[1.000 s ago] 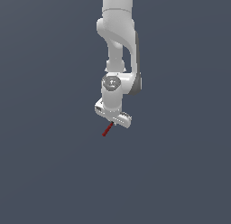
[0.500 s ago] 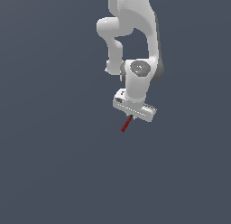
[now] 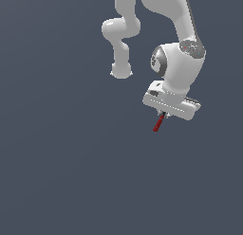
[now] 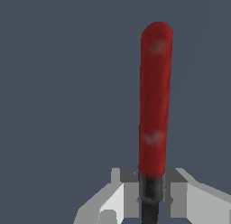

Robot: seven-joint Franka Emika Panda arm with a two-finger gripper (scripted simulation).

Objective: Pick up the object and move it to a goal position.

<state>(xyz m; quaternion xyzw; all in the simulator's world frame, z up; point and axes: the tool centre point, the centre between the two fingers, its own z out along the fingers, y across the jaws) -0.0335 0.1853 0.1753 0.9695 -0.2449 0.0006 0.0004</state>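
Red stick (image 3: 157, 124) is what you see in the exterior view hanging tilted below the white gripper (image 3: 163, 115), toward the exterior view's right, in front of plain grey. In the wrist view, your gripper (image 4: 151, 191) is clenched on the stick's (image 4: 154, 101) dark end, with both fingers (image 4: 178, 191) touching it.

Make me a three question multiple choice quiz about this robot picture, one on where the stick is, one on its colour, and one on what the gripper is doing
1. Where is the stick?
A. lying apart from the arm
B. hanging below the gripper
C. above the arm

2. What colour is most of the stick?
A. red
B. green
C. yellow

3. What state is the gripper in?
A. wide open
B. out of view
C. shut on the stick

Answers: B, it juts down from the gripper; A, red with a dark end; C, the wrist view shows the fingers pressing its dark end.
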